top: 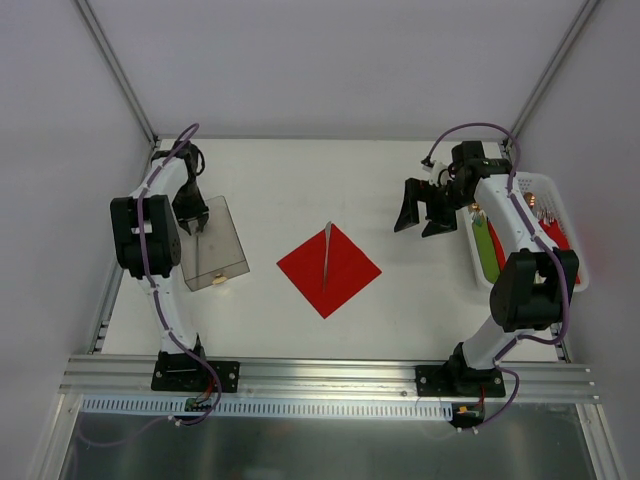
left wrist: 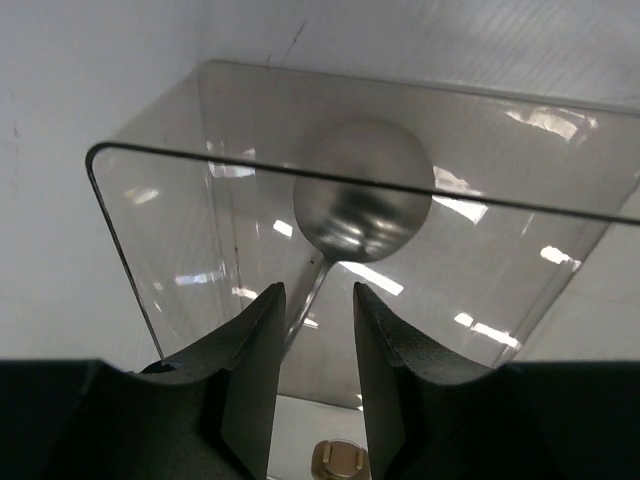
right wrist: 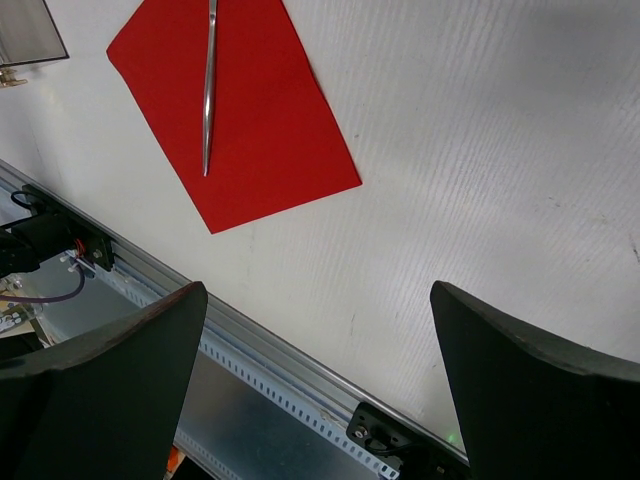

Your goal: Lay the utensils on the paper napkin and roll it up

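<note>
Fingers [left wrist: 250, 360] of left gripper [left wrist: 318, 305] are narrowly straddling spoon [left wrist: 362, 205] handle, hold unclear; off-centre pinch risking drop in bin [left wrist: 150, 230]; right gripper [right wrist: 318, 295] gaping wide.

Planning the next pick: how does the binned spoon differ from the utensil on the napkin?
The spoon sits in the clear bin, handle between the tips of the left pincer; the utensil lies flat on the red napkin, untouched. The spoon has a round bowl; the utensil is slim, tapering. Both are shiny silver.

Polished shiny metal spoon [left wrist: 362, 205], glossy clear plastic bin [left wrist: 520, 200], matt red paper napkin [right wrist: 260, 130], matt white tabletop [right wrist: 480, 150].
</note>
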{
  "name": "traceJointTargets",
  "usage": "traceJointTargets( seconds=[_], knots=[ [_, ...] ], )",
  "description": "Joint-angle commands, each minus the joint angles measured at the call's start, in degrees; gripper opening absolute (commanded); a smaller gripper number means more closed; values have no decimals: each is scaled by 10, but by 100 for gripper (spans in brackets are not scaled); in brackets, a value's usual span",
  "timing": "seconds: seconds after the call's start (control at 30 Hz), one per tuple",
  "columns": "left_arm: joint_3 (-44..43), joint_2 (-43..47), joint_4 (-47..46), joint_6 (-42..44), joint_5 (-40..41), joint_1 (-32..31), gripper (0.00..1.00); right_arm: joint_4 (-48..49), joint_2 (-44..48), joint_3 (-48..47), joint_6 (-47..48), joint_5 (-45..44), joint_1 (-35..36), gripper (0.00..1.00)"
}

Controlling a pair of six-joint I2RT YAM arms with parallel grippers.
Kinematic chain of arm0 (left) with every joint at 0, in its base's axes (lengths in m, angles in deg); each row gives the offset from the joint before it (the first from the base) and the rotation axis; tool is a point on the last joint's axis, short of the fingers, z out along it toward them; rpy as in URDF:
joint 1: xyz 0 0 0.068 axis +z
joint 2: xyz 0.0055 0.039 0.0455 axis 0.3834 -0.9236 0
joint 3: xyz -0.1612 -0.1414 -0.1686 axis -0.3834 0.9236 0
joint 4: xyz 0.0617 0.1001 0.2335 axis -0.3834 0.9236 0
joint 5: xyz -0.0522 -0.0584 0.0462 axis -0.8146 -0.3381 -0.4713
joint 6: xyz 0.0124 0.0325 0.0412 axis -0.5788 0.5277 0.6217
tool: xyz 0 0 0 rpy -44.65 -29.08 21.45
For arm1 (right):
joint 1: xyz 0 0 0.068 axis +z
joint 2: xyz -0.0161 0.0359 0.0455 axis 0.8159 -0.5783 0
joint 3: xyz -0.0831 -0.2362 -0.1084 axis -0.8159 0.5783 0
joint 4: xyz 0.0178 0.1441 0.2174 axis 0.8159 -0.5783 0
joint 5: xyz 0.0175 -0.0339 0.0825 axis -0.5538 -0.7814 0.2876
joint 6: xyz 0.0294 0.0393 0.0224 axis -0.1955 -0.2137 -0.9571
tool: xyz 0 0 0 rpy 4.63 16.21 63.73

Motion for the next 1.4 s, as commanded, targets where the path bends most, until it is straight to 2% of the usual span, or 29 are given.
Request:
traceJointTargets(
  seconds=[0.0,0.23,0.47,0.67,0.83,0.9,0.97,1.03,1.07,1.1,1.13,1.2,1.3,1.33,1.37],
  knots=[
    [-26,-17,2,22,23,10,33,-15,6,-16,13,5,1,99],
    [-33,-51,-9,38,13,19,32,-19,-4,-20,17,19,1,99],
    [5,-46,-38,34,-21,22,27,-26,-10,-25,23,27,0,99],
    [35,-18,-66,28,-60,21,0,-28,-3,-30,25,33,-2,99],
    [35,71,-74,28,-111,20,0,-9,27,-23,20,62,-2,99],
    [26,139,-72,27,-146,21,0,-1,39,-23,14,74,-3,99],
    [10,224,-76,16,-208,24,0,2,42,-36,15,95,-2,98],
    [-13,262,-86,13,-269,25,0,2,37,-52,16,121,-1,95],
    [-26,277,-95,5,-359,24,0,3,33,-72,16,133,0,94],
    [-21,305,-112,-6,-406,24,0,6,29,-82,8,143,2,92],
    [-9,320,-169,-36,-455,23,0,19,21,-93,-2,165,5,89],
    [45,359,-237,-72,-551,7,0,43,17,-121,-30,186,18,86],
    [151,422,-411,-155,-595,-33,0,112,19,-139,-97,207,46,79],
    [192,437,-489,-253,-608,-40,0,156,23,-139,-134,212,55,76],
    [268,447,-666,-303,-619,-47,0,174,25,-139,-148,212,64,74]
  ],
)
